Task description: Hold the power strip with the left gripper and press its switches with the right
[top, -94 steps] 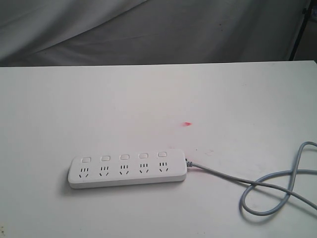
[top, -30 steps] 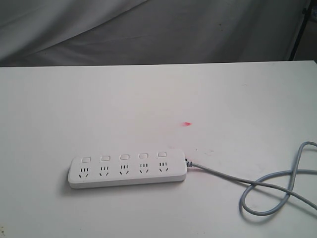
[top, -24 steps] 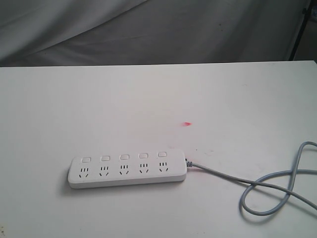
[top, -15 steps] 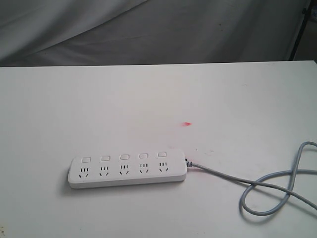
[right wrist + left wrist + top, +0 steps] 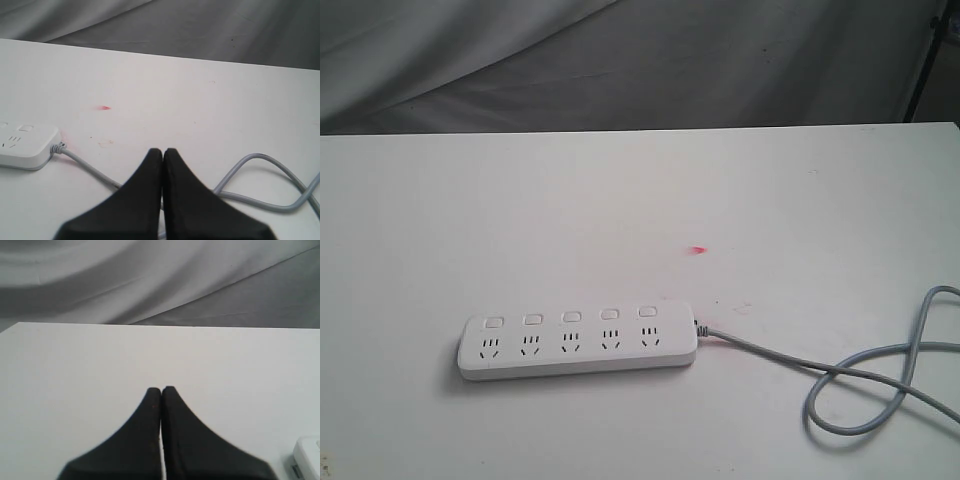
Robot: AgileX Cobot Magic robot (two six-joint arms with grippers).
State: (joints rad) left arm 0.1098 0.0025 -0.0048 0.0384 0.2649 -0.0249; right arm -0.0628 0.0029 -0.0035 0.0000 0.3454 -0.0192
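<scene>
I count one white power strip (image 5: 548,362) on one tabletop (image 5: 620,190), with five sockets (image 5: 569,346) and five switches (image 5: 570,317). One grey cord (image 5: 865,385) leaves the power strip, one red mark (image 5: 697,250) sits beyond it. Two black pincers: left pincer (image 5: 161,390), right pincer (image 5: 162,151).

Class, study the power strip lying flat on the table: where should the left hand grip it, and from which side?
Likely the cordless end of the power strip, the left hand coming from above to span its narrow width. It lies flat, the cord leaves the right end, and the switches line the far edge, staying clear for the right hand.
</scene>
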